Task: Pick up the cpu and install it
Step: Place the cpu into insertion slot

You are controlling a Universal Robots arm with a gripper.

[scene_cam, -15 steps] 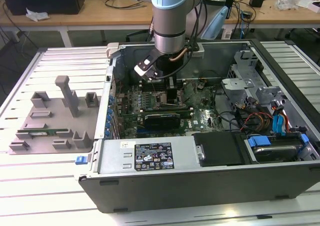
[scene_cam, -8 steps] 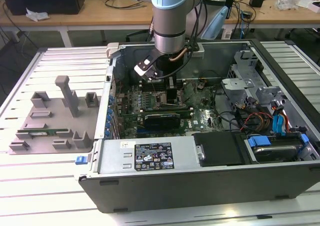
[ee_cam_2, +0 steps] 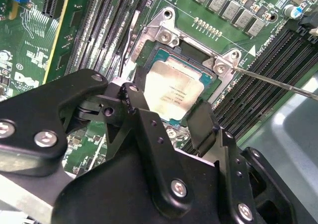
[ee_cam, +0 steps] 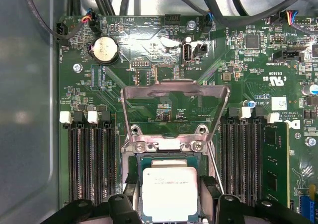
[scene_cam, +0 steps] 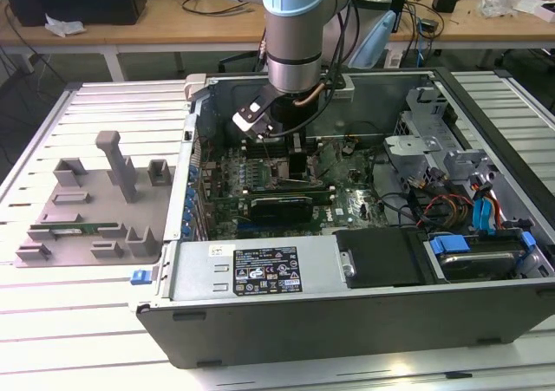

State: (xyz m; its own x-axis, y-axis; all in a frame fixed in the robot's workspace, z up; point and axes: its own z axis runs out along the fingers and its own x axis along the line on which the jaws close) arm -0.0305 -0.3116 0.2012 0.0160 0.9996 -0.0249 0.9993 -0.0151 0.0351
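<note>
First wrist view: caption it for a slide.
Black fingers clasp the silvery square cpu at its open socket, metal frame raised.

Slatted table [scene_cam: 87,339], computer case [scene_cam: 347,313], grey fixture [scene_cam: 95,200]

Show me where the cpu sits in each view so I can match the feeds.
Exterior view: hidden under the gripper, over the motherboard in the open case.
Second wrist view: the cpu lies in its socket, between the memory slots.
First wrist view: the cpu lies in the same socket.
Shared landmark: the silver screwed bracket along one edge of the cpu in both wrist views.
</note>
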